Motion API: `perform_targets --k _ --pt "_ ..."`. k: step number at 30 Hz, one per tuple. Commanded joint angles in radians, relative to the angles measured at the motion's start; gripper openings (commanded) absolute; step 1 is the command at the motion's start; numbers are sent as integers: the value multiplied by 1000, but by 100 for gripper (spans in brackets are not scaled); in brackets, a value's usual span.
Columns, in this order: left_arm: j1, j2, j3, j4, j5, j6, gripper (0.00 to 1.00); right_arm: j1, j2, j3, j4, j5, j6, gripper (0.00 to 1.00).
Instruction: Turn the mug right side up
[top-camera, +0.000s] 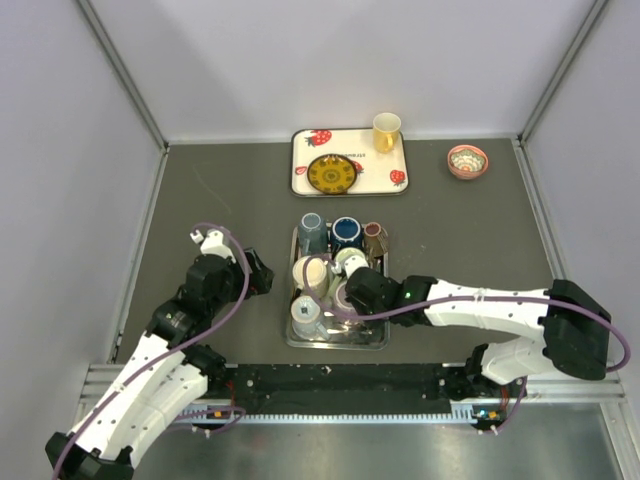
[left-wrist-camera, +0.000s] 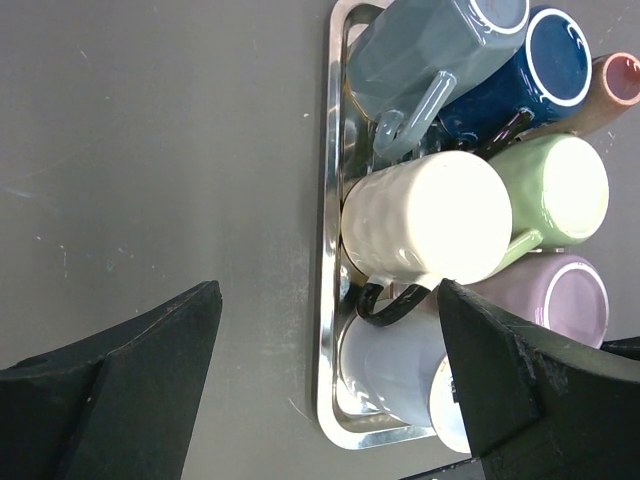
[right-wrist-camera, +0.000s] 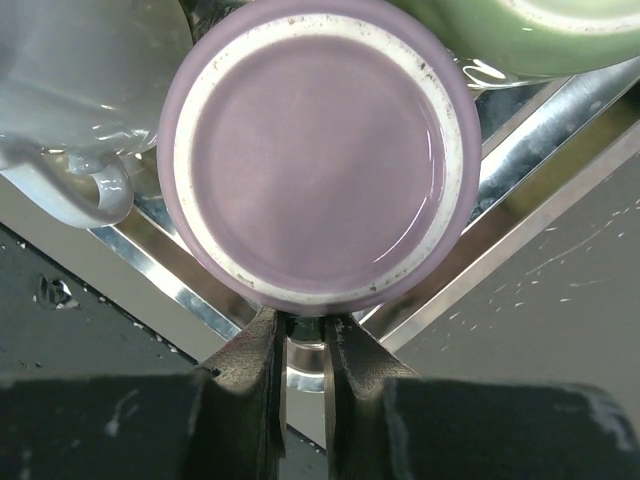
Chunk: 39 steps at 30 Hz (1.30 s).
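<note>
A purple mug (right-wrist-camera: 315, 160) stands upside down in the metal tray (top-camera: 336, 345), its base facing my right wrist camera. My right gripper (right-wrist-camera: 305, 325) is at its near side, the fingers closed to a narrow gap on what seems to be its handle, mostly hidden under the mug's rim. In the top view the right gripper (top-camera: 362, 292) covers most of the purple mug (top-camera: 341, 296). My left gripper (left-wrist-camera: 330, 290) is open and empty, above the table, left of the tray; the purple mug (left-wrist-camera: 560, 305) lies to its right. The left gripper (top-camera: 262, 275) shows left of the tray.
The tray also holds a cream mug (top-camera: 308, 270), green mug (top-camera: 352, 262), white mug (top-camera: 305, 312), grey-blue mug (top-camera: 312, 232), dark blue mug (top-camera: 346, 231) and brown mug (top-camera: 376, 238). A strawberry tray (top-camera: 300, 170) with a yellow mug (top-camera: 386, 130) and a plate (top-camera: 332, 174) sits behind; a small bowl (top-camera: 467, 160) far right.
</note>
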Motion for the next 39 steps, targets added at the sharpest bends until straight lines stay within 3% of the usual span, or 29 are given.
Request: perform_targets --k 1,15,27,32,35,39 --pt "-1 -19 -6 25 -2 -4 94 24 -20 30 -13 50 26 0" --pt "-1 -56 23 7 -41 -6 93 101 -166 96 -145 70 31 0" --pt "-1 -105 123 -29 -124 -15 93 102 -414 245 -217 68 78 0" --pt "0 -168 137 13 -144 -49 95 55 -502 280 -85 67 116 0" --pt "-1 -203 126 68 -133 -82 95 -31 -522 247 74 -33 158 0" --pt "-1 -243 114 143 -98 -136 97 -247 -542 145 361 -310 293 0"
